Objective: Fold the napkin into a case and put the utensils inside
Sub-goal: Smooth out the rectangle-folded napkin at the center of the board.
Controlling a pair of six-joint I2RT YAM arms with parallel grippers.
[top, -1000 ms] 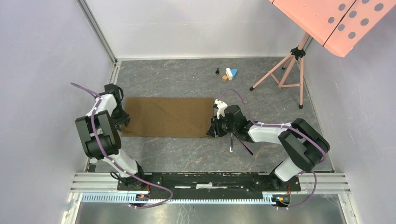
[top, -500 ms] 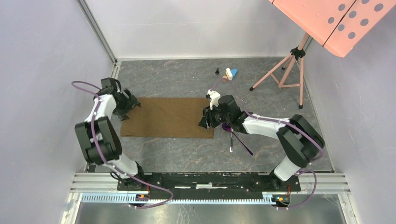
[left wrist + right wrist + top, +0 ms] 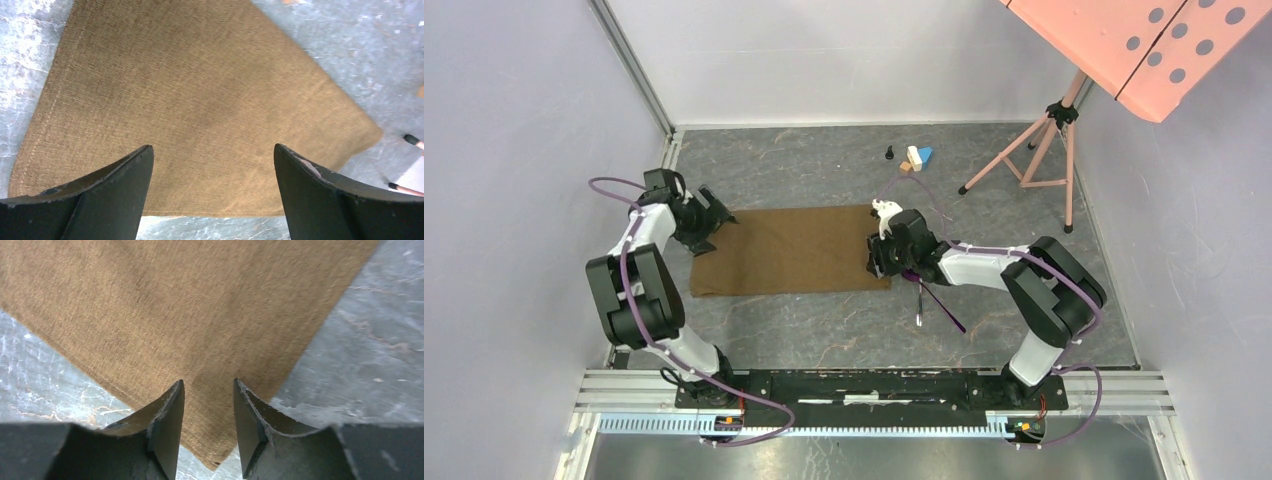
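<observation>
The brown napkin (image 3: 789, 250) lies flat on the table as a wide rectangle. It fills the left wrist view (image 3: 200, 100) and the right wrist view (image 3: 175, 305). My left gripper (image 3: 714, 215) hovers over its far left corner, jaws wide open and empty (image 3: 212, 147). My right gripper (image 3: 876, 255) is over the napkin's right edge near a corner, jaws a narrow gap apart with flat cloth showing between them (image 3: 207, 382). The spoon (image 3: 946, 312), with a thin dark handle, and the silver fork (image 3: 919, 308) lie on the table just right of the napkin, partly under the right arm.
Small coloured toy blocks (image 3: 914, 158) and a small black piece (image 3: 889, 153) sit at the back of the table. A pink tripod stand (image 3: 1034, 150) with a perforated pink panel (image 3: 1144, 40) stands at the back right. Walls close in the left and far sides.
My left gripper moved from the napkin's near left corner to its far left corner. My right gripper moved from the near right corner up the right edge. The napkin shifted slightly to the right.
</observation>
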